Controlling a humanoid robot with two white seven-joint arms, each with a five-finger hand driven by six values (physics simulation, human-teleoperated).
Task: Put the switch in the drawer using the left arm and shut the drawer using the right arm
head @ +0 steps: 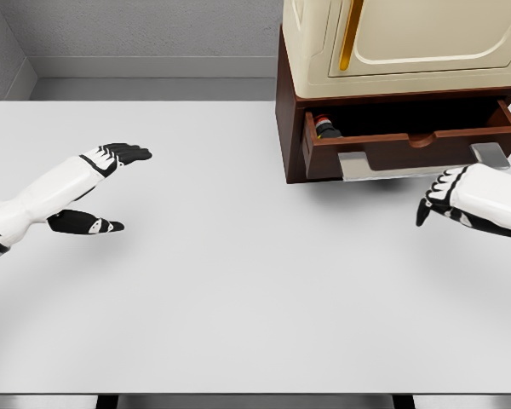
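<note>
The switch point(327, 128) already lies inside the open drawer point(413, 146), tucked in its left rear corner; only a small red-and-black part shows above the drawer front, with a pale band below. Its long axis seems to stand roughly upright, red end up, though too little shows to be sure.

So the step in hand looks like the closing. The right hand point(447, 200) hangs just in front of the drawer, below its right half, fingers loosely curled and holding nothing. To do it well I would lay the palm flat against the middle of the drawer front and push straight back toward the brown cabinet point(288, 111), so the drawer does not skew.

The left hand point(111, 187) hovers well to the drawer's left, fingers spread, empty.
</note>
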